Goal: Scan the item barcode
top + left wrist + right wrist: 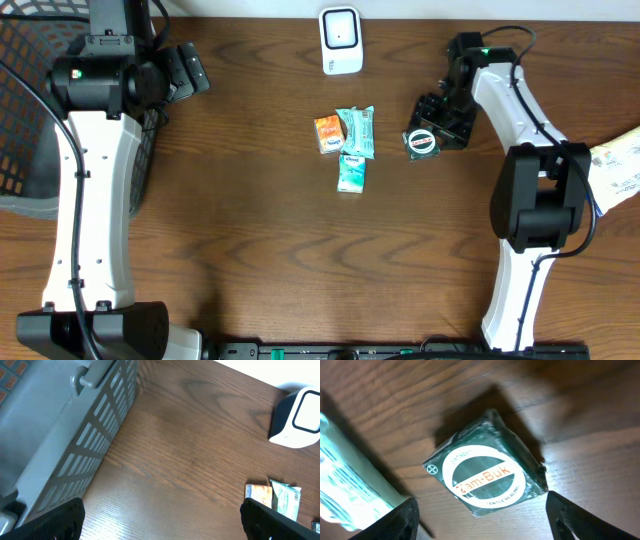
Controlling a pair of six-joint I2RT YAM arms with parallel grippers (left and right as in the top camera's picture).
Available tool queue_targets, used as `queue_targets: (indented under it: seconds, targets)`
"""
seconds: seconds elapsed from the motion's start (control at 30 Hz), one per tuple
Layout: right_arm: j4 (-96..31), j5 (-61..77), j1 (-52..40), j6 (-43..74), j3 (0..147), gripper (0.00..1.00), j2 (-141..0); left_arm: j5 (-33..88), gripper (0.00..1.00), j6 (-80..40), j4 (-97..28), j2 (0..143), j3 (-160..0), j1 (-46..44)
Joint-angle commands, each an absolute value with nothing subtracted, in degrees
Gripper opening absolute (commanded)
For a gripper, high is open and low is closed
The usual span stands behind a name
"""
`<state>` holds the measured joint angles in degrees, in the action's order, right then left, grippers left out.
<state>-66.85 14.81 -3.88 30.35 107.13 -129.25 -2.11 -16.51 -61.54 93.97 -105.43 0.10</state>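
Standing by the table (250,230), I took this for the picking-up step, though it could as well have been a setting-down. The right gripper (490,512) hung directly over the small green box (487,472), its fingers (400,520) spread wide to either side and apparently clear of it. The box lay flat on the wood with its round label upward, just beside a teal packet (357,130). An orange packet (327,133) and a smaller teal one (351,172) lay near, and the white scanner (340,40) stood well apart toward the far edge. No barcode showed on the box's upper face. So the next move, to my mind, called for closing squarely on its sides, lifting it, and turning whichever face bore the code toward the scanner's window. The left gripper (160,517) stood fully apart with nothing between its fingers, near the dark mesh basket (20,120) at the left. As far as its inside showed, I could make out nothing in it.
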Motion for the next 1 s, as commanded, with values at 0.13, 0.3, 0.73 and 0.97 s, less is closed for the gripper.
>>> queue_targets:
  seconds: [0.13, 0.3, 0.73, 0.97]
  targets:
    - [-66.5, 16.9, -2.6, 55.6, 107.8, 0.86, -126.9, -3.0, 0.98, -16.6, -61.7, 94.0, -105.6, 0.0]
    - [-63.9, 15.8, -5.0, 60.4, 106.7, 0.92, -126.9, -3.0, 0.98, -16.6, -61.7, 94.0, -105.6, 0.0]
    - [-64.1, 3.0, -9.7, 72.1, 105.6, 0.95, -127.5, -3.0, 0.98, -16.6, -61.7, 94.0, -105.6, 0.1]
    - [-63.8, 3.2, -9.9, 72.1, 105.3, 0.94, -130.2, -3.0, 0.98, -16.6, -61.7, 94.0, -105.6, 0.0]
